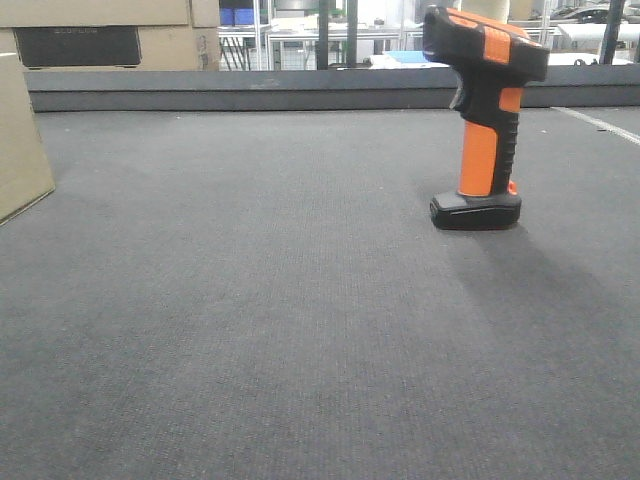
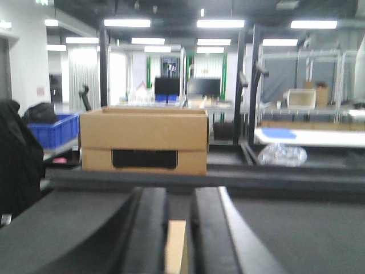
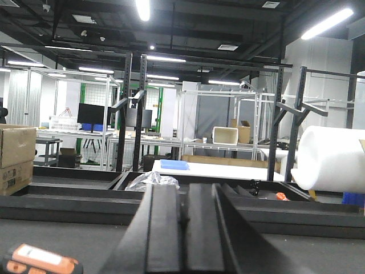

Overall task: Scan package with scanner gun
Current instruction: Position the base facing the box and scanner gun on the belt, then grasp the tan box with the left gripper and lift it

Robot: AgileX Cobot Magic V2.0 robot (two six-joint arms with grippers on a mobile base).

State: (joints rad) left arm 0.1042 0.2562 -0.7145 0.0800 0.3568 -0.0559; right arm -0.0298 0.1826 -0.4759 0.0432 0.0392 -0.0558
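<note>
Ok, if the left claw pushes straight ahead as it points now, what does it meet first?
Likely the package: a tan sliver sits in the gap of the left claw. Beyond it comes the black table rim, then the cardboard box with a dark panel. Depth is unclear.

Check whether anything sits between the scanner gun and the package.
Nothing visible: in the front view only bare dark grey mat lies between the upright orange-and-black pistol-shaped scanner gun and the plain brown cardboard box at the left edge.
</note>
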